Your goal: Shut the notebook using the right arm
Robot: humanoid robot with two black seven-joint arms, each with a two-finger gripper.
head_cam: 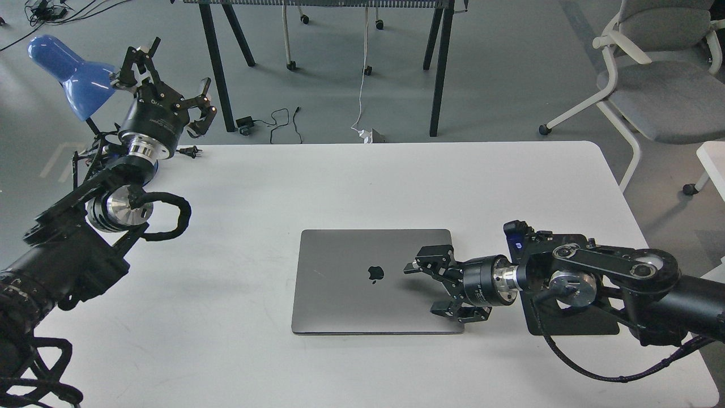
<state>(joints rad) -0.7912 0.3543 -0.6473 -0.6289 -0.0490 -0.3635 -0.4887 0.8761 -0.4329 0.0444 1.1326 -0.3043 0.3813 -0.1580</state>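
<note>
- Task thing: the slim space-grey metal notebook (371, 281) lies flat on the white tabletop (238, 362), at about 6 o'clock from the tabletop's centre; lid down, logo facing up.
- Progress: judged complete — no keyboard or screen shows, and the lid sits flush on the base.
- Right pincer (422, 289): fingers spread, gripping nothing, over the lid's 3 o'clock edge; contact with the lid cannot be told.
- Left pincer (170, 79): raised at the tabletop's 10 o'clock corner, fingers spread, empty, beside a blue desk lamp (71, 73).
- Remaining: likely only withdrawal of the right arm — the black mouse pad (572, 323) lies under it.
</note>
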